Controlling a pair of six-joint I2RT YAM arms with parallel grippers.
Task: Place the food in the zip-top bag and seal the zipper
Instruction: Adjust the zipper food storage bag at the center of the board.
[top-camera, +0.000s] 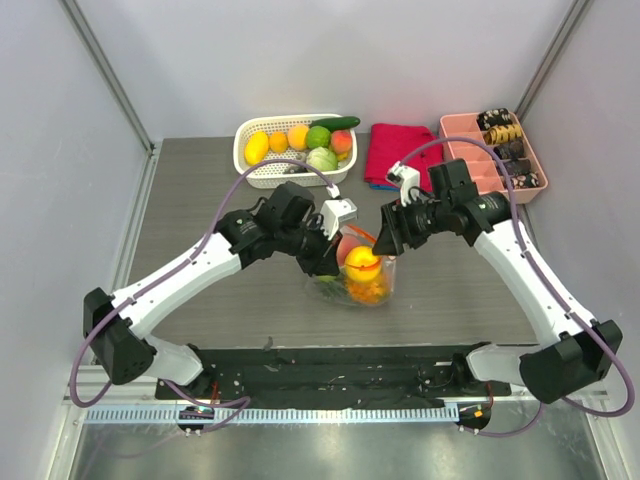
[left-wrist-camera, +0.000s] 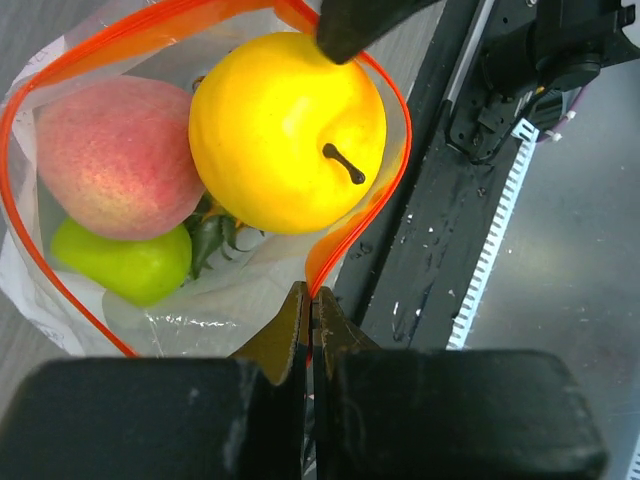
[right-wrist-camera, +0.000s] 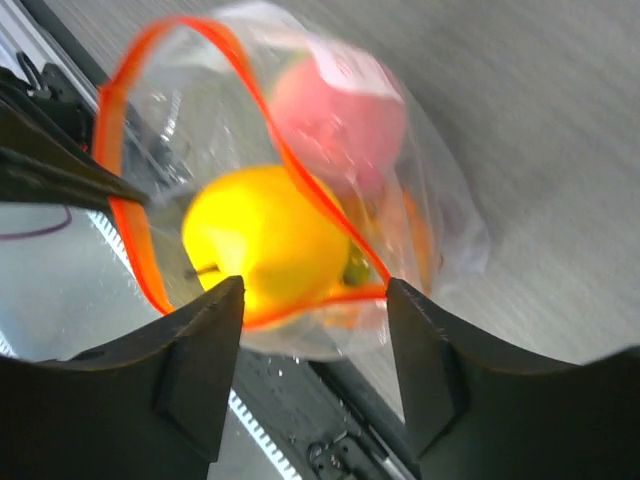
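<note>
Near edge: black base strip (top-camera: 330, 372) runs between the two arm bases, just in front of the zip-top bag (top-camera: 385, 285). The bag sits mid-table with bare table on both sides and behind it.

Left gripper (left-wrist-camera: 310, 300): jaws shut flat on the bag's near rim, pinching the zipper (left-wrist-camera: 322, 258). The mouth is held wide open. The left arm reaches in from the left, elbow out, wrist angled down over the bag.

In the bag: pink peach (left-wrist-camera: 115, 155), green fruit (left-wrist-camera: 125, 265) and a yellow apple-like fruit (left-wrist-camera: 285, 130) on top at the mouth. Right wrist view is blurred, so I can't tell if the yellow one is fully below the rim.

Right gripper (right-wrist-camera: 315, 345): jaws spread wide, gripping nothing, over the bag mouth with the yellow fruit just beyond the fingers. One fingertip is close above the fruit. The right arm comes in from the right, mirroring the left.

Far edge: white basket (top-camera: 250, 172) of fruit, red cloth (top-camera: 395, 155) and pink tray (top-camera: 462, 128), all well apart from the bag.
</note>
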